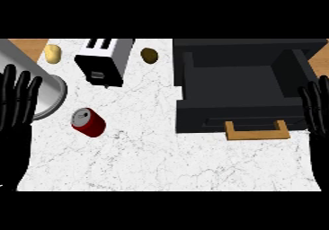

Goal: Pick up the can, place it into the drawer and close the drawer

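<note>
A red can with a silver top stands upright on the white marble counter, left of centre. The dark drawer stands pulled open at the right, its inside bare, with a wooden handle on its front. My left hand rests open at the left edge, fingers up, a short way left of the can. At the right edge my right hand is open too, fingers up, beside the drawer's right wall. Neither hand touches anything.
A toaster stands at the back, behind the can. A yellowish potato lies to its left and a brown one to its right. A grey round pot sits at the far left, partly behind my left hand.
</note>
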Robot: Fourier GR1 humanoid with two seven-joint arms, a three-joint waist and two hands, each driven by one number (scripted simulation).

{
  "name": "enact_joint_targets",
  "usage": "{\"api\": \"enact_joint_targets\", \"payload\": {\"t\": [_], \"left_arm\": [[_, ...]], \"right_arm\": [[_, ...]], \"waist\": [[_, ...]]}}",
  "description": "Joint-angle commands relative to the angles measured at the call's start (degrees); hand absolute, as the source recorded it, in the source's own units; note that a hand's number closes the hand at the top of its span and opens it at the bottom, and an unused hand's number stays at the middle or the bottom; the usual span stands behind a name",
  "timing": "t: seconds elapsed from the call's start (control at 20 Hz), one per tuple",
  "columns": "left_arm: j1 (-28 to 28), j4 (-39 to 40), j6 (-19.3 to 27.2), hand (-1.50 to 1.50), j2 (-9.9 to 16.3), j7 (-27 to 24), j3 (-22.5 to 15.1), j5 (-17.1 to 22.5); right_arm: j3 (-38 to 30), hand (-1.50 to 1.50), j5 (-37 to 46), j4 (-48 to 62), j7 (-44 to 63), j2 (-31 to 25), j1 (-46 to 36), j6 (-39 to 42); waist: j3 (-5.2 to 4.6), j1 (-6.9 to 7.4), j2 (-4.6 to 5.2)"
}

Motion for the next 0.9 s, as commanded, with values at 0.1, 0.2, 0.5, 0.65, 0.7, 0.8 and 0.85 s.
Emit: {"api": "enact_joint_targets", "payload": {"t": [0.1,0.2,0.5,0.65,0.7,0.8,0.85], "left_arm": [[-3.34,1.39,-6.94,-1.50,2.84,0.89,1.24,6.95],[-5.29,3.72,-11.01,-1.50,3.49,-0.86,-0.06,10.56],[-1.65,8.06,-8.76,-1.50,7.05,16.29,0.68,9.07],[-4.35,8.09,-8.62,-1.50,7.13,18.20,2.03,9.22],[-1.42,8.96,-10.49,-1.50,7.02,15.29,2.64,9.21],[-5.95,9.90,-8.89,-1.50,6.43,18.97,2.13,8.32],[-3.76,8.82,-9.84,-1.50,6.09,17.86,2.80,7.98]], "right_arm": [[-0.39,-1.50,-0.32,-0.87,-1.43,0.27,0.16,0.83],[1.67,-1.50,1.98,0.81,-0.42,2.11,-4.06,-1.62],[-0.72,-1.50,0.31,2.97,12.20,1.41,0.06,-2.53],[-1.83,-1.50,-1.06,0.48,10.62,0.61,5.76,-0.19],[-2.73,-1.50,-2.70,-0.68,11.10,0.20,6.12,0.93],[-4.20,-1.50,-3.58,2.96,7.15,0.15,6.47,2.34],[-2.14,-1.50,-1.37,-2.21,13.24,0.87,4.98,0.56]], "waist": [[-0.86,1.02,0.04],[-0.90,1.19,0.13],[-0.84,1.08,0.04],[-0.85,0.84,0.01],[-0.86,0.93,0.01],[-0.84,0.83,0.05],[-0.86,0.96,0.03]]}}
